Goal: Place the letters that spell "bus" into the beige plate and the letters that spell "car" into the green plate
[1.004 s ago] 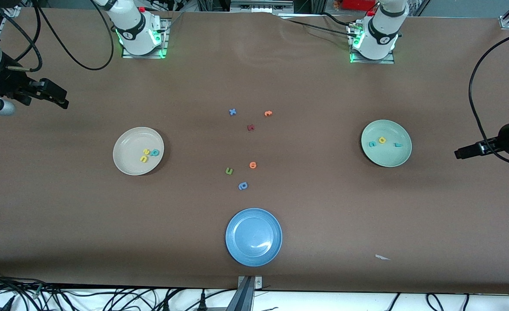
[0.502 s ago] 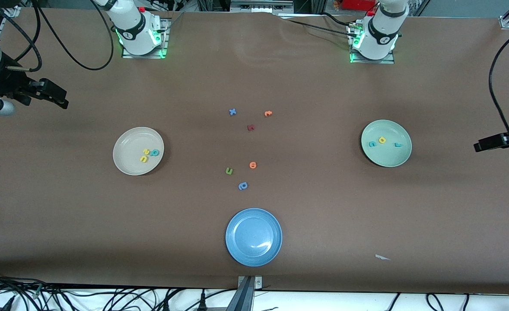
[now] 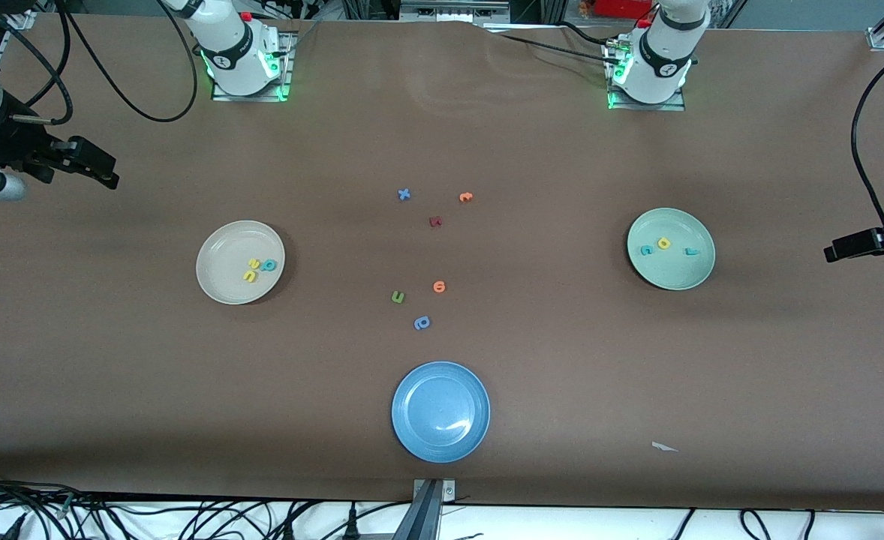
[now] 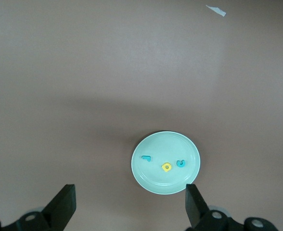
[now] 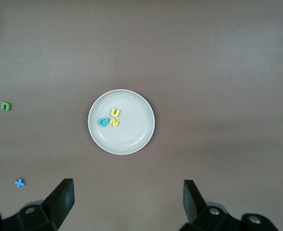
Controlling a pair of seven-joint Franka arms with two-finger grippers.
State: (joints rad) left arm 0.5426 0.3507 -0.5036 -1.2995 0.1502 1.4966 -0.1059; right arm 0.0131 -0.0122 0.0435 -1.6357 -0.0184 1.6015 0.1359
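Left gripper: the left gripper (image 4: 127, 204) is hanging high over the table at the left arm's end, fingers spread wide and holding nothing; over the last second it has been pulling outward, away from the green plate, and is now settling at the table's edge.
Green plate: the green plate (image 4: 151, 180) is lying right below and between the left gripper's fingertips in the left wrist view, well under it.
Letters that spell "car": a thin teal "r" (image 4: 146, 157), a yellow "a" (image 4: 166, 167) and a teal "c" (image 4: 181, 163) are resting in a row inside the green plate, apart from each other.
Right gripper: the right gripper (image 5: 127, 204) is waiting up over the right arm's end of the table, fingers spread, empty, unmoved.
Beige plate: the beige plate (image 5: 132, 142) is sitting below the right gripper, between its fingers as seen from the right wrist.
Letters that spell "bus": a teal "b" (image 5: 103, 122), a yellow "u" (image 5: 115, 112) and a smaller yellow "s" (image 5: 113, 122) are lying clustered in the beige plate, close together.
Meaning: both words are looking sorted, so the left arm's retreat is reading as the task finishing.
Leftovers: the green u-shaped letter (image 3: 398, 298), the blue rounded letter (image 3: 422, 323) and the blue plate (image 3: 412, 442) are lying mid-table, well away from either gripper.
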